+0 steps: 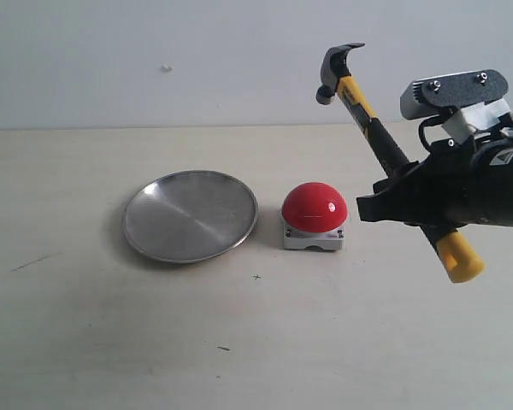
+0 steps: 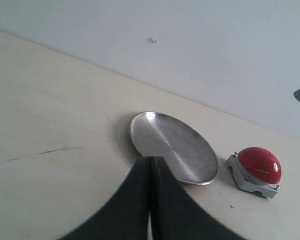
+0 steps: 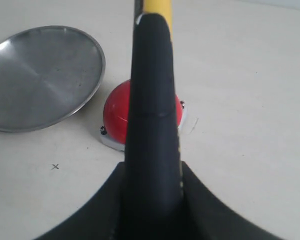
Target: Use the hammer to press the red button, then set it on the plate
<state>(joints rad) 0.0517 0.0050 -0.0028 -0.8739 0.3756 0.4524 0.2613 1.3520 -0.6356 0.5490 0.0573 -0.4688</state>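
Note:
My right gripper point(image 1: 402, 198) is shut on the black grip of the hammer point(image 1: 372, 120), holding it in the air, tilted. Its dark head point(image 1: 335, 68) is up high, above and just right of the red button point(image 1: 315, 207); its yellow end point(image 1: 458, 256) points down to the right. In the right wrist view the hammer handle point(image 3: 152, 100) runs between my fingers and covers part of the red button point(image 3: 115, 115). The silver plate point(image 1: 190, 215) lies flat to the left of the button. My left gripper point(image 2: 151, 165) is shut on nothing, well away from the plate point(image 2: 172, 145).
A pale wall rises behind the beige table point(image 1: 111, 342). The red button point(image 2: 259, 165) sits on a grey square base point(image 1: 312, 239). Small dark marks dot the tabletop near the front.

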